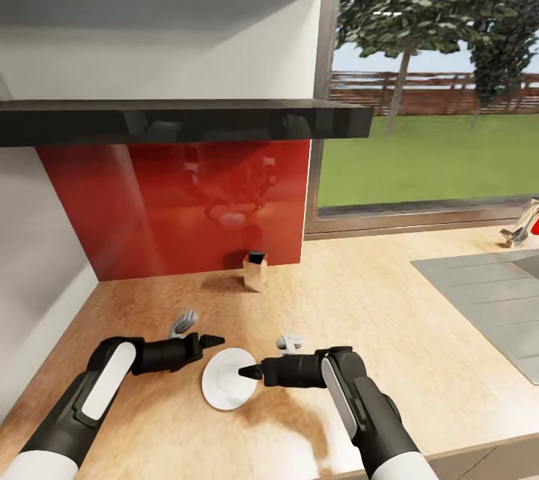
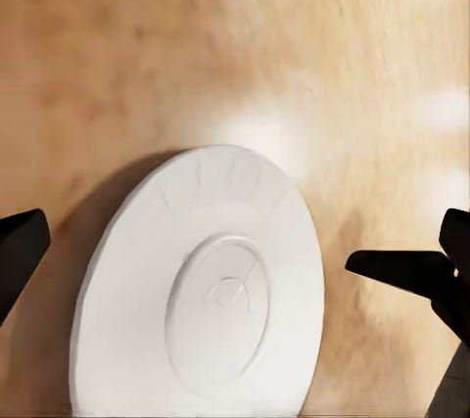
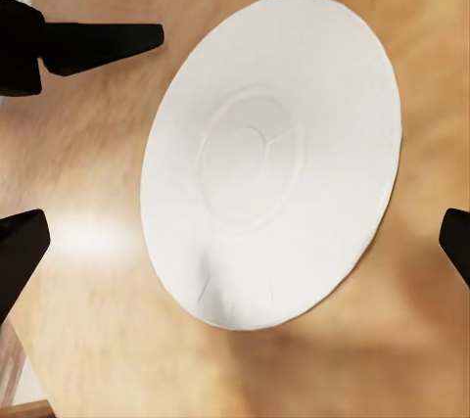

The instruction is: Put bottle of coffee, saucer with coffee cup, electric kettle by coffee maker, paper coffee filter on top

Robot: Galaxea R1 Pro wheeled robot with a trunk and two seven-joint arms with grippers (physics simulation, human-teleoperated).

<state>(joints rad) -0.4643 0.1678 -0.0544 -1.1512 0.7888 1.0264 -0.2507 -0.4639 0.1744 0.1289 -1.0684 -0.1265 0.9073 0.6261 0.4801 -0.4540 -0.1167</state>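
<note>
A white round saucer (image 1: pixel 227 379) lies flat on the wooden countertop (image 1: pixel 389 315), near its front edge. My left gripper (image 1: pixel 212 341) hovers at the saucer's far left rim, pointing right, and it is open. In the left wrist view its fingers stand wide apart with the saucer (image 2: pixel 211 296) between and below them. My right gripper (image 1: pixel 249 373) points left over the saucer's right side. It is open too, and the saucer (image 3: pixel 274 159) spans the gap between its fingers. Neither gripper holds anything. A small tan container with a dark top (image 1: pixel 255 270) stands at the red backsplash.
A black hood or shelf (image 1: pixel 180 120) overhangs the counter's back. A grey sink (image 1: pixel 479 300) with a tap (image 1: pixel 520 229) sits at the right. A white wall (image 1: pixel 30 255) closes the left side. A window (image 1: pixel 434 90) is behind the counter.
</note>
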